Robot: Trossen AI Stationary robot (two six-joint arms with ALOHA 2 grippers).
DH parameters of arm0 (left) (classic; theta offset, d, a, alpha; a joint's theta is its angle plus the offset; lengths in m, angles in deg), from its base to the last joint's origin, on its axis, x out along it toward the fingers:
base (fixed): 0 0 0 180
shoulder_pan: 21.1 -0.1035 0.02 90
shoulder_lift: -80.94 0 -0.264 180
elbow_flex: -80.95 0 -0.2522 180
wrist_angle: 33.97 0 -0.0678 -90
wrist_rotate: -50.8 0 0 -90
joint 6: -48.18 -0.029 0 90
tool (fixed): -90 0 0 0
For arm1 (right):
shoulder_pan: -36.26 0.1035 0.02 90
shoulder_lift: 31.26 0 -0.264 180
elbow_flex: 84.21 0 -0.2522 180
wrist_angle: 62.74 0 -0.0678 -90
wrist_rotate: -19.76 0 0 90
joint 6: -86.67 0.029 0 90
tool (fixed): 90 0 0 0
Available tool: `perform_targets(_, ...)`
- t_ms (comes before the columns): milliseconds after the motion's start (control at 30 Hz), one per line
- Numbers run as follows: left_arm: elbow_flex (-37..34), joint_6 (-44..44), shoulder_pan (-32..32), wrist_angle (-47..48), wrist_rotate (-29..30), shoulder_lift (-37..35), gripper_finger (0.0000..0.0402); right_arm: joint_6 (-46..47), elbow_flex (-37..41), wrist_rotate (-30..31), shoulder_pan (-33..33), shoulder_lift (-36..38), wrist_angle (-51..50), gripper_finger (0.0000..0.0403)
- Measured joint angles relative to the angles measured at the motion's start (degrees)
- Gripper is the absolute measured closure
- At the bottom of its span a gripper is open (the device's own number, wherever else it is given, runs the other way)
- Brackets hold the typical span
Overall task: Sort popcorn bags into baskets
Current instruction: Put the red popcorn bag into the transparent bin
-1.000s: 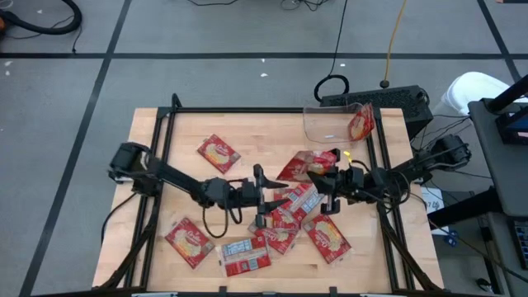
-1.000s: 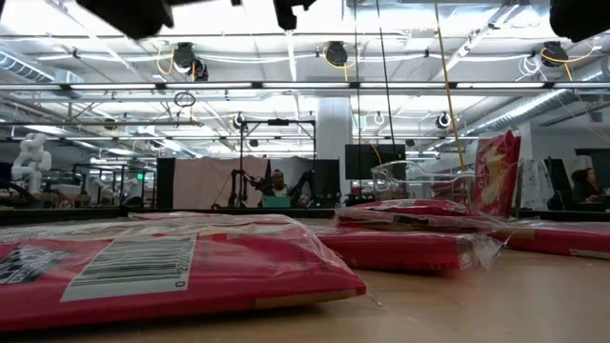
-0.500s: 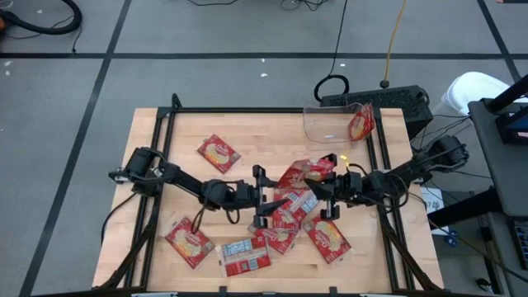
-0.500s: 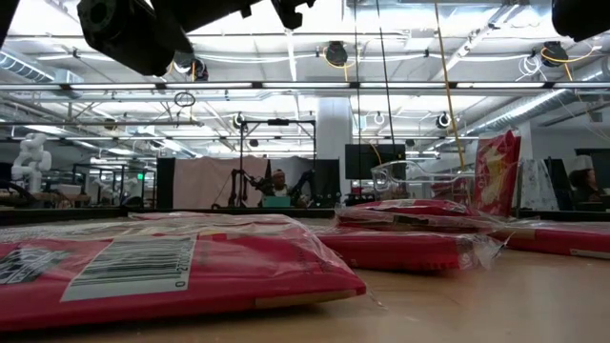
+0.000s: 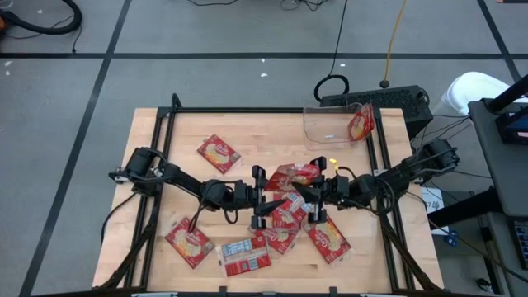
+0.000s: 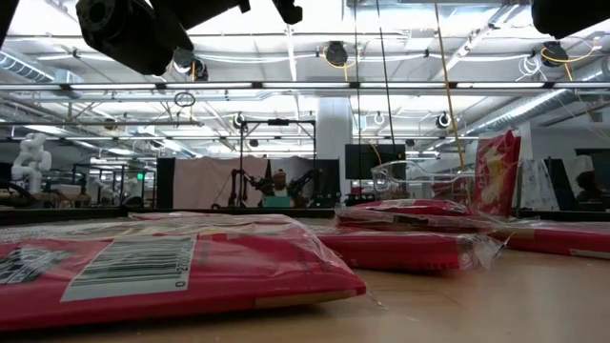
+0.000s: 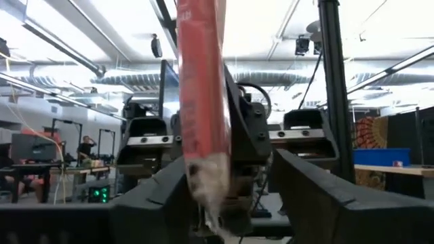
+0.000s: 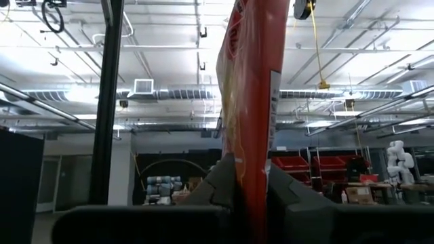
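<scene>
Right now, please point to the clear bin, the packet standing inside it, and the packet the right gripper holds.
clear bin (image 5: pixel 318 125), high view, bare floor.
packet in bin (image 5: pixel 360 124), high view, red face.
held packet (image 8: pixel 249 102), right wrist view, red edge.

Held popcorn bag (image 8: pixel 249 102) cut off by right wrist view's upper edge, left claw (image 5: pixel 258 198) grip on it undeterminable, bin (image 5: pixel 330 124) contents partly indistinct

We see our right gripper (image 8: pixel 249 186) clamped on a red popcorn bag (image 8: pixel 249 81) standing edge-on between its dark fingers (image 8: pixel 218 179), with ceiling pipes and lights behind.
</scene>
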Motion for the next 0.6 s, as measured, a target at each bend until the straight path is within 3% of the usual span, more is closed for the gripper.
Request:
perform_targets(367,0.00,0.61,-0.86,0.07,-0.92,0.00,0.0376,-1.19,0.00,0.06,0.02,0.06,-1.39,0.0384)
perform_targets(467,0.00,0.69,-0.92,0.13,-2.44,0.00,0.0385,-1.08,0.00,0.02,0.13,0.08,-1.50,0.0384)
perform_targets(600,-0.01,0.75,-0.91,0.39,-2.79,0.00,0.0363,-1.08,0.00,2.00,1.03,0.08,-1.69,0.0372)
